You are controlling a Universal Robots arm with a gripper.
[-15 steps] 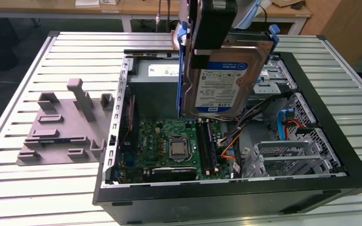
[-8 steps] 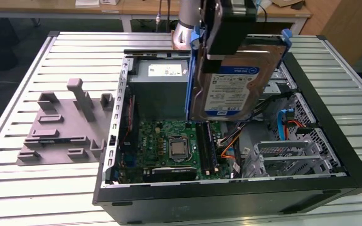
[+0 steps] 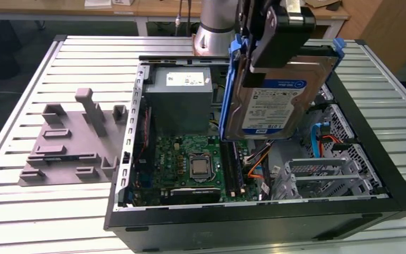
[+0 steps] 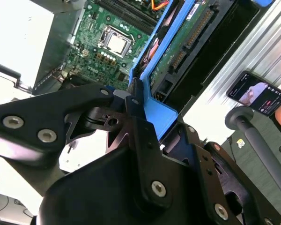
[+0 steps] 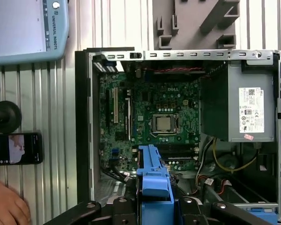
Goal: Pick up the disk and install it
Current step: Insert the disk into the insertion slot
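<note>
The disk (image 3: 277,100) is a silver hard drive with a white-and-blue label in a blue caddy. It hangs on edge above the right half of the open computer case (image 3: 259,211). My gripper (image 3: 277,39) is shut on the caddy's upper end. In the second wrist view the black fingers (image 4: 136,117) clamp the blue caddy (image 4: 161,112), and the disk's green circuit-board side (image 4: 187,47) faces sideways. In the first wrist view the caddy's blue edge (image 5: 152,180) stands out from the gripper (image 5: 152,208), over the lower edge of the motherboard (image 5: 154,122).
Inside the case are a grey power supply (image 3: 178,98), the motherboard (image 3: 196,164) and a metal drive cage (image 3: 330,172) with cables. A grey slotted fixture block (image 3: 69,143) lies at the exterior view's left. A phone (image 5: 16,147), a hand (image 5: 7,206) and a pendant (image 5: 23,28) are beside the case.
</note>
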